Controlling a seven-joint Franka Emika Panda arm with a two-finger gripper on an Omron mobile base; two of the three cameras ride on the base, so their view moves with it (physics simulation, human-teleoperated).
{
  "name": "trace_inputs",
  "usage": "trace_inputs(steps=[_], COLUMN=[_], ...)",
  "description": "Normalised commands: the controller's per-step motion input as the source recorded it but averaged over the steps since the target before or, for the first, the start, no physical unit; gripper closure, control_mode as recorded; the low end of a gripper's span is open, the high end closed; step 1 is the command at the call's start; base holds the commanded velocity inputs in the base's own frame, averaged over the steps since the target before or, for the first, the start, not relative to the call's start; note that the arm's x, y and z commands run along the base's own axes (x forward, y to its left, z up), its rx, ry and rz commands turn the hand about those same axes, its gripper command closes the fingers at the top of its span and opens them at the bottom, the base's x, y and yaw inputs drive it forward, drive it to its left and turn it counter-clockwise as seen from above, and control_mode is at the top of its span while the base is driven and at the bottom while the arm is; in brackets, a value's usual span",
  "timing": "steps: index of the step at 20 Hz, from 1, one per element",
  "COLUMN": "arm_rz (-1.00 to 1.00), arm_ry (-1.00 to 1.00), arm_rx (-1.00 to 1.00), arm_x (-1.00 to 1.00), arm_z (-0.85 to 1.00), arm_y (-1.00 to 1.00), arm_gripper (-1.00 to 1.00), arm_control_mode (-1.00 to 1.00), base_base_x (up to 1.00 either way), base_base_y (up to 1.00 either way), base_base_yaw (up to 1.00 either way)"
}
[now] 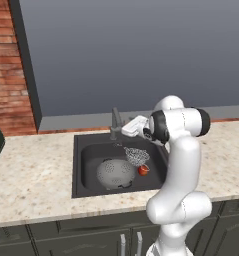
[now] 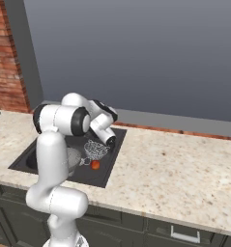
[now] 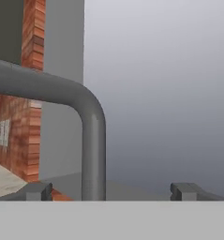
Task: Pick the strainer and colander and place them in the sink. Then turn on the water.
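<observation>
Cabinets (image 1: pixel 66 235) run dark along the bottom of the left base view; above them a speckled counter (image 1: pixel 36 175) crosses the middle of the frame, and the white arm (image 1: pixel 181 175) rises at lower right. Set into the counter at centre is the sink (image 1: pixel 83 165), a dark basin; inside it the colander (image 1: pixel 115 173) lies dome-up toward the lower left of the basin, and the strainer (image 1: pixel 136 156) sits just right of it, with a small red thing (image 1: pixel 143 170) beside the strainer, too small to identify. Both task things being in the basin, that part of the job looks finished; no water stream shows, so the tap seems not yet turned on.

At the basin's rear edge stands the faucet (image 1: pixel 114 124); the gripper (image 1: pixel 126 131) sits just to its right, level with the spout, likely brought there to work the tap. In the hand view the faucet's grey pipe (image 3: pixel 92 140) sweeps in from the left and bends down at centre-left, very close; the two fingertips (image 3: pixel 36 191) at the bottom stand spread wide with nothing between them, and the pipe rises just inside the left one.

Behind everything a grey wall (image 1: pixel 141 50) covers the upper frame; brick (image 1: pixel 6 65) shows at upper left.
</observation>
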Motion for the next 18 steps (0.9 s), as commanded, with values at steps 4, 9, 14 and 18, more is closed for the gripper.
trace_inputs(steps=[4,9,14,18], arm_rz=[0.0,0.0,0.0,0.0], arm_ry=[0.02,0.03,0.04,0.03], arm_rx=[0.08,0.07,0.06,0.05], arm_x=[0.26,0.23,0.27,0.3], arm_z=[-0.08,-0.12,-0.16,-0.19], arm_y=[0.0,-0.04,-0.1,-0.02], arm_gripper=[-1.0,-1.0,-1.0,-1.0], arm_control_mode=[-1.0,-1.0,-1.0,-1.0], base_base_x=[0.0,0.0,0.0,0.0], base_base_y=[0.0,0.0,0.0,0.0], base_base_yaw=[0.0,0.0,0.0,0.0])
